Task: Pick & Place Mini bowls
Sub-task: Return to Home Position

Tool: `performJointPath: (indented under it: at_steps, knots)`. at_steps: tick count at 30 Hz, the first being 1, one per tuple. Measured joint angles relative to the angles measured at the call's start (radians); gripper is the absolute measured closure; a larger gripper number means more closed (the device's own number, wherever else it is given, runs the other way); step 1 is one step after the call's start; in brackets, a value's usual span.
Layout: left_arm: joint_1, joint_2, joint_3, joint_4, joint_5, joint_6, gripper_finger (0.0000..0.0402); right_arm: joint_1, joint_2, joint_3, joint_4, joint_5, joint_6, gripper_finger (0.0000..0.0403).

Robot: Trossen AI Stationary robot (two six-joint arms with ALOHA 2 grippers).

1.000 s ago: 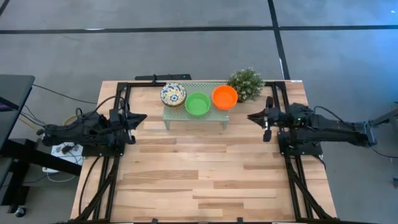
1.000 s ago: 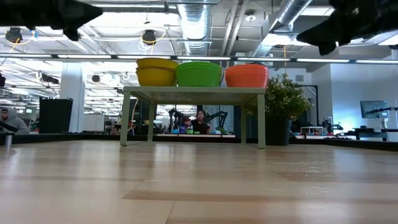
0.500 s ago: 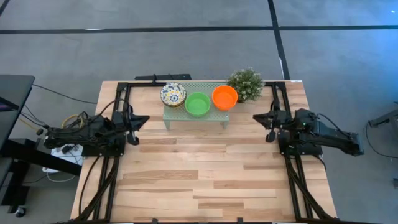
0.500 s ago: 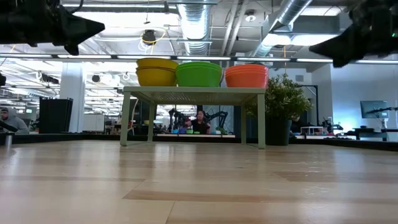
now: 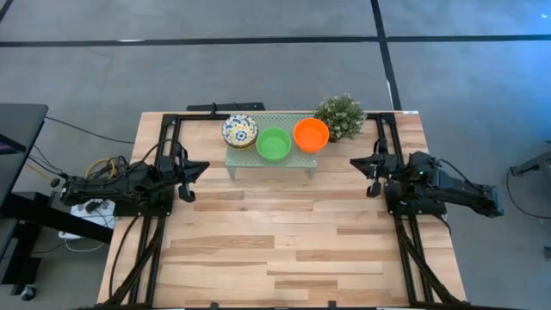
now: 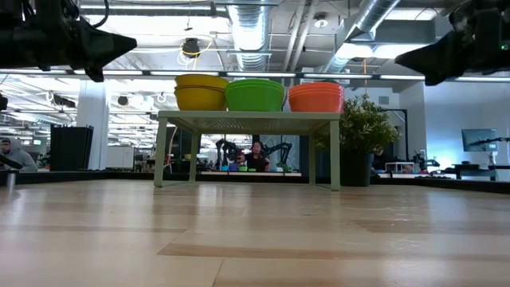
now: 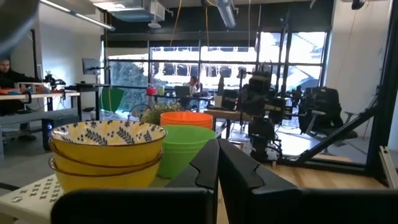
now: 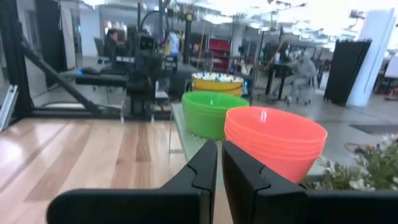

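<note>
Count on the light wooden surface (image 5: 275, 241):
- Pale green perforated shelf (image 5: 297, 160): 1.
- Stacks of small round bowls on it: 3.
  - patterned stack (image 5: 240, 131), blue-yellow ornament inside and yellow outside: at least two bowls
  - plain bright green stack (image 5: 274, 144): number cannot be told
  - plain red-orange stack (image 5: 311, 134): several nested rims
- Small potted green plant (image 5: 340, 115): 1.
- Dark arms: 2, one each with left end effector (image 5: 200, 166) and right end effector (image 5: 355, 161).

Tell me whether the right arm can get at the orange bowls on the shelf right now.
Probably yes. The right end effector hangs beside the shelf, facing the orange bowls, nothing between; the plant stands off that line.
</note>
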Motion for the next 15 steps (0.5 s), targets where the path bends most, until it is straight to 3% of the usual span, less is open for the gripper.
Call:
performJointPath:
  at_steps: [6, 15]
  knots:
    - [0.000, 0.003, 0.000, 0.000, 0.000, -0.007, 0.0392, 0.000, 0.000, -0.104, 0.177, 0.000, 0.000, 0.0381]
    - [0.000, 0.003, 0.000, 0.003, 0.000, -0.008, 0.0392, -0.014, 0.000, -0.113, 0.127, 0.001, 0.071, 0.0383]
